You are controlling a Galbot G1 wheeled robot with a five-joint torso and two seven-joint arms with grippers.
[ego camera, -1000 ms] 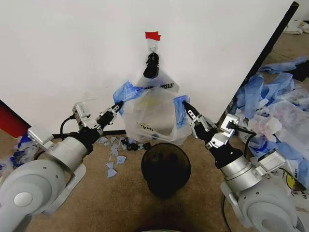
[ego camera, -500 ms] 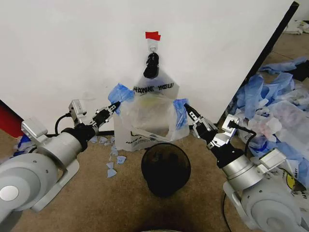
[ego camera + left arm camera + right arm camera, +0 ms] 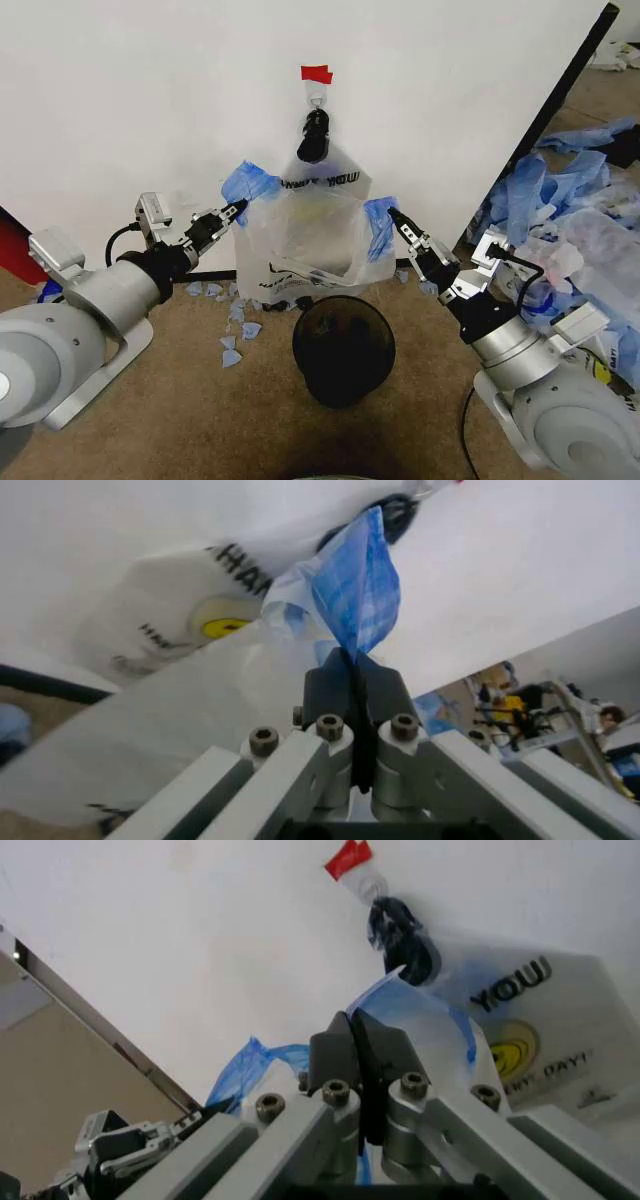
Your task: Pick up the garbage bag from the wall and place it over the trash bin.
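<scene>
Looking down from the head, we see the garbage bag (image 3: pixel 305 240) stretched against the wall (image 3: pixel 150 100) at 12 o'clock above the trash bin (image 3: pixel 343 348). Wrist views add detail — left pincer (image 3: pixel 238 207) and right pincer (image 3: pixel 394 215) each pinch a blue handle.

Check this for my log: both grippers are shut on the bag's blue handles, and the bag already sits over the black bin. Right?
Not quite. Left gripper and right gripper pinch the garbage bag's handles, but the head view shows it against the wall, above and behind the trash bin.
</scene>
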